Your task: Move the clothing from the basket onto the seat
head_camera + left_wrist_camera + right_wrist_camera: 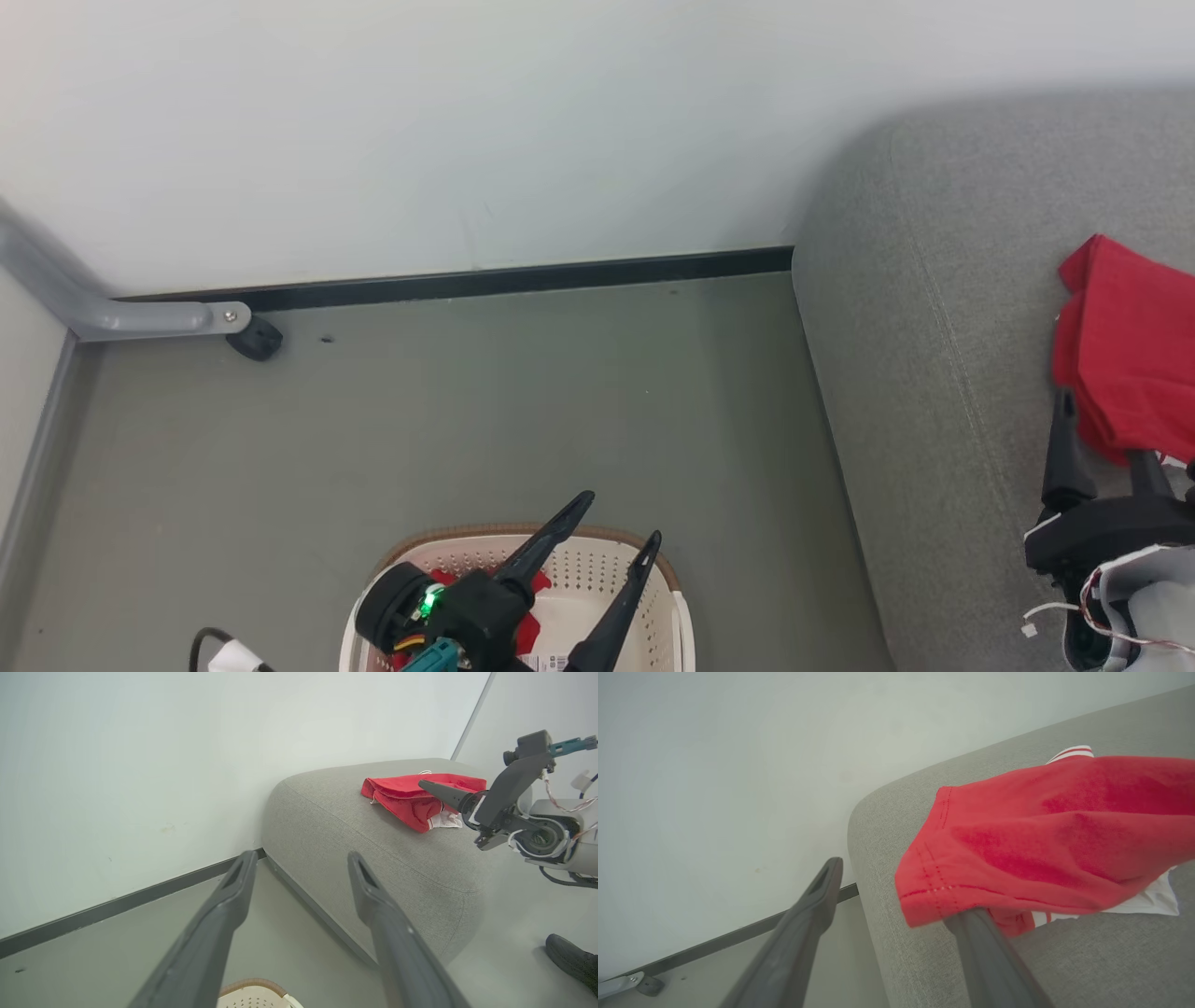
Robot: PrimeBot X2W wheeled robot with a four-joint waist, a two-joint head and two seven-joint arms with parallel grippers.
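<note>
The cream basket [583, 571] with its brown rim sits on the floor at the bottom of the head view, and its rim [254, 994] peeks in low in the left wrist view. Red clothing [539, 582] lies inside it, partly hidden by my arm. My left gripper [621, 516] hovers open above the basket, nothing between its fingers [233, 896]. On the grey seat [934, 373] lies a red garment [1130, 355] with white-striped fabric [1148, 898] under it. My right gripper [1102, 439] is open at its near edge; the cloth [1041, 849] drapes over one fingertip.
A white wall with a black baseboard [523, 277] runs behind the floor and seat. A grey metal leg with a black foot [254, 338] stands at the far left. A person's dark shoe [572, 961] rests on the floor beside the seat.
</note>
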